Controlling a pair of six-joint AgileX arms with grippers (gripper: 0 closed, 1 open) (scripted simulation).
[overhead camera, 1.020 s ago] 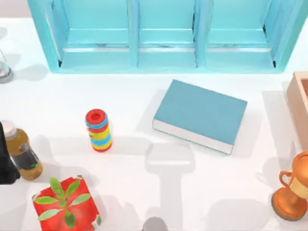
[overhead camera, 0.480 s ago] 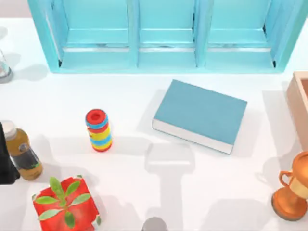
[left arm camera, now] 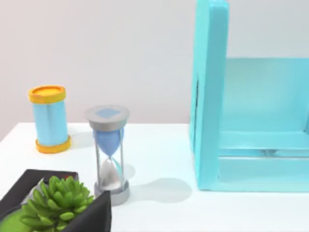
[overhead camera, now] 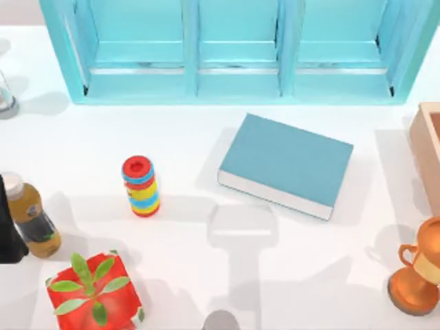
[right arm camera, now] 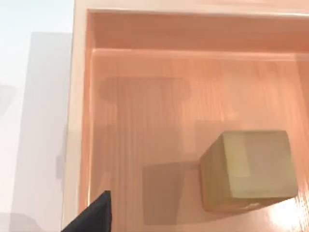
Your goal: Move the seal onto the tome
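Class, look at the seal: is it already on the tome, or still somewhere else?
Somewhere else. The seal sits inside a wooden tray, seen from the right wrist; from the top view, the tome's cover is bare.

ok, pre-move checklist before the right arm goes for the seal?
1. Seal located: ok, lying inside the wooden tray, right wrist view.
2. Seal free of tray walls: ok on the visible sides.
3. Right gripper above the seal: not ok, one dark fingertip sits off to its side.
4. Tome cover bare: ok.
5. Tome lying flat: ok.
6. Right gripper open: cannot tell.
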